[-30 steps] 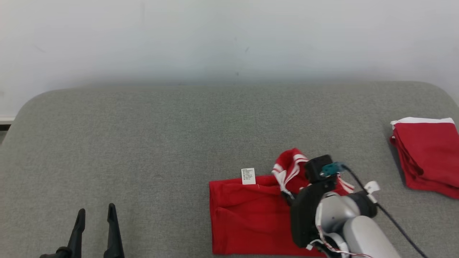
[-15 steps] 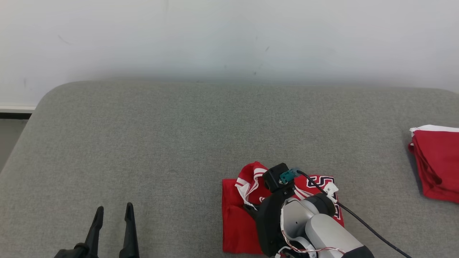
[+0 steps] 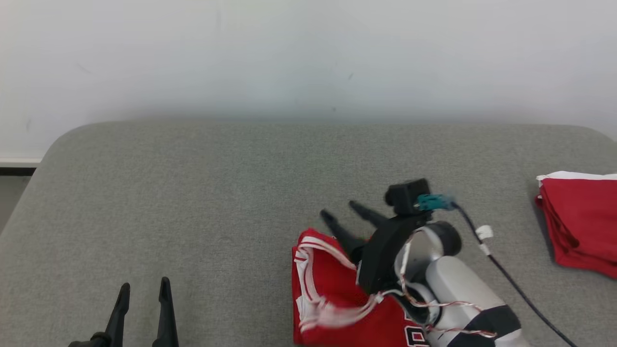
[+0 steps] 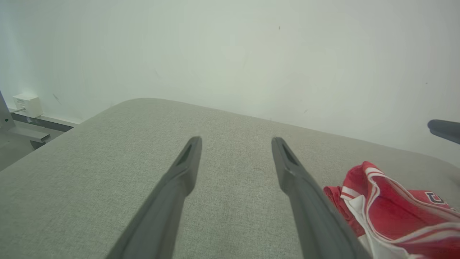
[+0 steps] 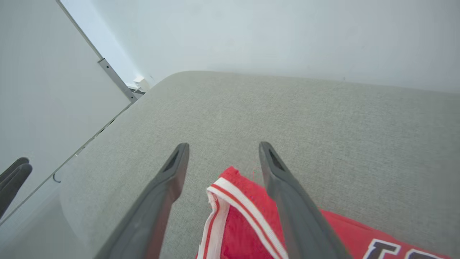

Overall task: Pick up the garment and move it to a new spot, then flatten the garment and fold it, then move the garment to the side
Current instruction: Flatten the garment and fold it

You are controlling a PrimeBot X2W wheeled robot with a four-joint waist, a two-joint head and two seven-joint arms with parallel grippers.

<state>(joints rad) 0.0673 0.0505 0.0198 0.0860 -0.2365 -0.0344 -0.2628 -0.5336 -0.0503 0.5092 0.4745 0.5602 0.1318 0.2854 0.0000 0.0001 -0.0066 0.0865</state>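
Observation:
The garment (image 3: 332, 289) is a red jersey with white trim, lying folded and slightly rumpled on the grey padded surface (image 3: 217, 193) at the lower middle. My right gripper (image 3: 340, 210) hangs just past its far edge, open, with nothing between the fingers. In the right wrist view the gripper (image 5: 223, 145) stands open above a trimmed corner of the garment (image 5: 237, 212). My left gripper (image 3: 144, 284) rests open at the lower left, well apart from the garment. The left wrist view shows that gripper (image 4: 236, 140) open over bare surface, with the garment (image 4: 388, 208) to its right.
A second red cloth (image 3: 578, 226) with a white edge lies folded at the surface's right side. A pale wall (image 3: 308, 58) stands behind the surface. The surface's rounded left edge (image 3: 29, 193) drops off to the floor. A dark cable (image 3: 511, 279) trails from my right wrist.
My right gripper has opened and let go of the garment's trimmed part, then risen past its far edge. The garment now lies folded over itself. The head camera has shifted.

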